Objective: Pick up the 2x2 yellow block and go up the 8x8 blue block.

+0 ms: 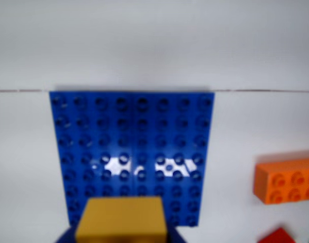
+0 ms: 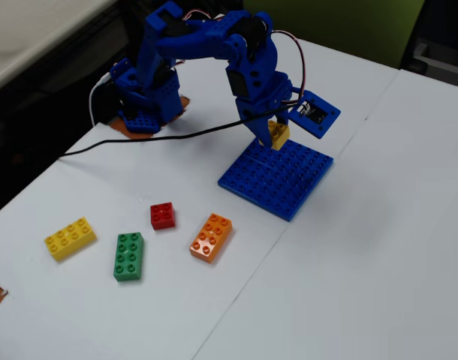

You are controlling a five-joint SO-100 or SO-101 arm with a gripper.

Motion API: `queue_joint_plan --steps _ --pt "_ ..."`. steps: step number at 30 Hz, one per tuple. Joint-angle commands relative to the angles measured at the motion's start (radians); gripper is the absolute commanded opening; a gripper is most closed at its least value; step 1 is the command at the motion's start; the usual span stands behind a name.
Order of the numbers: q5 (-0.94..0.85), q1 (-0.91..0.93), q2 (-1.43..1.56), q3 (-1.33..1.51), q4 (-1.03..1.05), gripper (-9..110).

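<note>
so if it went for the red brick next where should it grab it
Grip the red brick across two opposite flat side walls, coming straight down from above. It sits flat, studs up, and its sides look free: the green brick and orange brick lie apart from it. The gripper holds the yellow block now.

No text, label, brand or number can be read anywhere (both views show only plain, unmarked surfaces).

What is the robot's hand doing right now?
Hand: closed on the small yellow block, held just above the blue plate.
</note>
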Motion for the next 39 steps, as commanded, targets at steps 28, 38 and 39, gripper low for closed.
queue_joint_plan --steps 28,38,39 --pt "-0.005 0.011 0.018 -0.051 0.02 0" --pt "0.0 0.011 0.018 -0.051 0.021 0" --pt "0.002 0.011 0.018 -0.051 0.023 0"
